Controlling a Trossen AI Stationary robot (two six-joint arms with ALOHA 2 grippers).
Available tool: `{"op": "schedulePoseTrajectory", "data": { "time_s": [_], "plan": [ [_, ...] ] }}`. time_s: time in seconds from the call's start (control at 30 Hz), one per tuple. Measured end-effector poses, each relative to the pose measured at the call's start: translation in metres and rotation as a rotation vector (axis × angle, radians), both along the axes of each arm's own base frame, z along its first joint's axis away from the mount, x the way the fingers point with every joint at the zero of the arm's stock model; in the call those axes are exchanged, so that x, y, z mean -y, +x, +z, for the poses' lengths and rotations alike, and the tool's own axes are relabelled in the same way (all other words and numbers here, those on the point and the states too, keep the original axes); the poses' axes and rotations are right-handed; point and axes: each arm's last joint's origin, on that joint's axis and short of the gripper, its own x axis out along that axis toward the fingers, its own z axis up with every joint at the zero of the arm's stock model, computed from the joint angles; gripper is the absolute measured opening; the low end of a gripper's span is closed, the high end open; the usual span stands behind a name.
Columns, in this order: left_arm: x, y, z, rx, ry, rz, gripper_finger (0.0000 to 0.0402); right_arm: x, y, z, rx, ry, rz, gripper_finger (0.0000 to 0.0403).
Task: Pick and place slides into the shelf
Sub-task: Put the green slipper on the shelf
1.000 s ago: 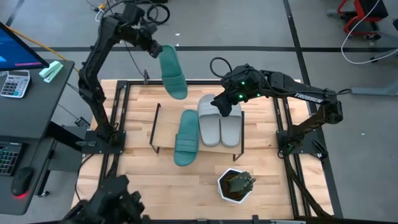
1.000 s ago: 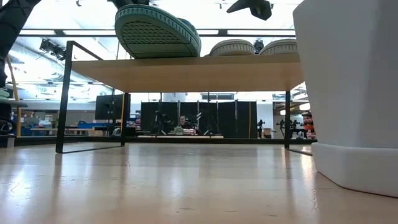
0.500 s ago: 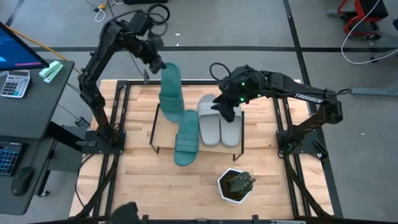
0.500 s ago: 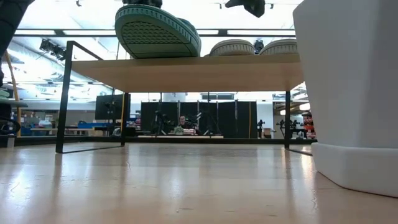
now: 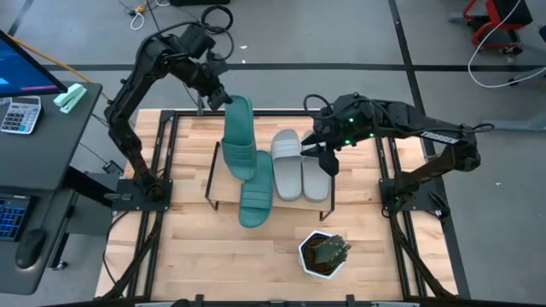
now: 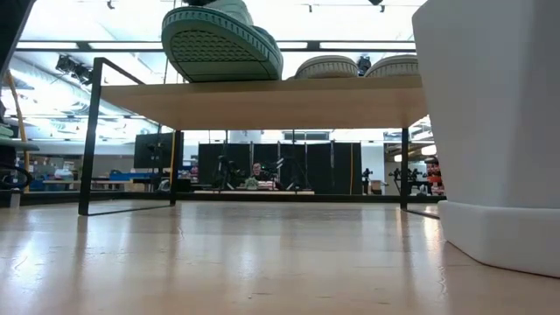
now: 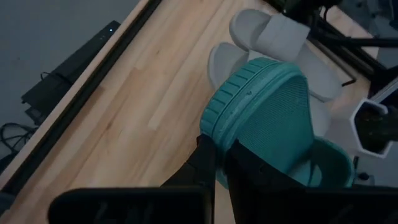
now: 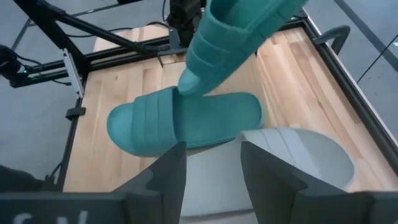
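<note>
My left gripper point(image 5: 223, 98) is shut on one teal slide point(image 5: 238, 136), which hangs slanting over the shelf's point(image 5: 224, 183) far left part. The other teal slide point(image 5: 256, 194) lies flat on the shelf board, its near end sticking out past the board's edge. Two grey slides point(image 5: 287, 165) point(image 5: 316, 173) lie side by side to its right. In the low view the shelf board point(image 6: 271, 101) carries the teal sole point(image 6: 219, 44) and both grey ones point(image 6: 328, 67). My right gripper point(image 5: 328, 160) hovers open above the right grey slide. My left gripper pinches the teal slide at its upper end point(image 7: 214, 127), the rim caught between the two fingers point(image 7: 206, 163). The fingers come from the far left, slanting down. The slide hangs tilted below them, its lower end point(image 8: 186, 84) over the resting teal slide point(image 8: 186, 121); I cannot tell whether they touch.
A white hexagonal plant pot point(image 5: 322, 254) stands near the table's near edge and fills the right of the low view point(image 6: 490, 131). Black frame rails run along the table's left and right sides. Bare wood lies left of the shelf.
My left gripper has moved up and toward the near edge, carrying the teal slide from above the table's far edge to over the shelf, beside the other teal slide. My right gripper has drawn back a little to the right, still above the right grey slide, and has risen out of the low view.
</note>
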Motion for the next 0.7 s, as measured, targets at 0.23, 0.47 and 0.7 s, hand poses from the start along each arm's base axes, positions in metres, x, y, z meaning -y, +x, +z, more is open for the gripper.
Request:
{"op": "schedulePoseTrajectory", "data": {
  "time_s": [0.23, 0.47, 0.7],
  "plan": [
    [0.017, -0.02, 0.018, 0.048, 0.021, 0.054, 0.0021, -0.001, -0.005, 0.0, -0.02, 0.002, 0.0, 0.016],
    [0.038, -0.037, 0.034, 0.132, -0.017, 0.057, 0.002, -0.004, -0.005, 0.0, -0.022, -0.003, 0.018, 0.016],
    [0.057, -0.032, 0.039, 0.177, -0.087, -0.023, 0.002, -0.025, -0.004, 0.0, -0.018, -0.041, 0.122, 0.016]
  ]
}}
